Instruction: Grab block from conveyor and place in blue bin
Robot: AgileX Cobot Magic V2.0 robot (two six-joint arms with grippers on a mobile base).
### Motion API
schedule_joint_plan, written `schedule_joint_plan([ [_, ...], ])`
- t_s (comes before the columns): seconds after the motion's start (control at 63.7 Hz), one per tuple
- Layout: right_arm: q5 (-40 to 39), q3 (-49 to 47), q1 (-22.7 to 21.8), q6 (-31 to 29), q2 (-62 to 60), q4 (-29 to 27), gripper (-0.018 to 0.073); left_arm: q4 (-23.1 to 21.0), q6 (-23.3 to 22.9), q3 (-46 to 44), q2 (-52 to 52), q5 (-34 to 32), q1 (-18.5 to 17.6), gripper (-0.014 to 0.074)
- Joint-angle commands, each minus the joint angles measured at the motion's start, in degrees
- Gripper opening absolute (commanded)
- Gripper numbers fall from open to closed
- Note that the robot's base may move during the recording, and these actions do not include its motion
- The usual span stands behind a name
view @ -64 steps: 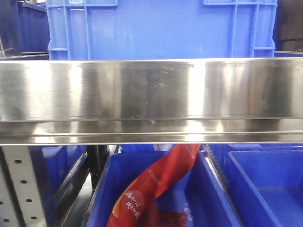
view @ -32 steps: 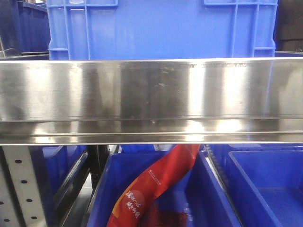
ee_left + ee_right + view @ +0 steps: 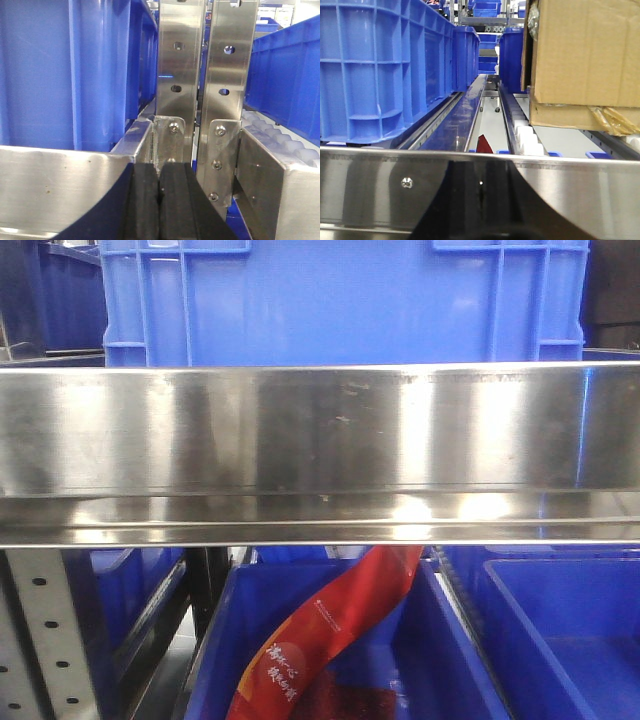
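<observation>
The block is out of view in every frame. Several blue bins show: a large one above a steel rail in the front view, and others below it. I cannot tell which of them is the task's bin. My left gripper is at the bottom of the left wrist view, its black pads pressed together with nothing between them. My right gripper is shut and empty too, close behind a steel rail.
A red packet lies in the lower middle bin. Two steel uprights stand just ahead of the left gripper, with blue bins on the left and right. By the right gripper are blue crates, a cardboard box and white rollers.
</observation>
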State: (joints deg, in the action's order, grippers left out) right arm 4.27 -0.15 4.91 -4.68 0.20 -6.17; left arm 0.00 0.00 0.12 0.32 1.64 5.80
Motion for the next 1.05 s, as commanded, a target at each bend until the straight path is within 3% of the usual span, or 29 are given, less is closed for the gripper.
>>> schedule_joint_plan([
  [0.0,-1.79,0.15,-0.34,-0.18,-0.20,-0.28,-0.0162,0.00,-0.73,-0.12,-0.32,-1.04,0.17,-0.0111],
  [1.036,-1.79,0.15,-0.34,-0.18,-0.20,-0.28,-0.0162,0.00,-0.73,-0.12,-0.32,-1.04,0.17,-0.0111],
])
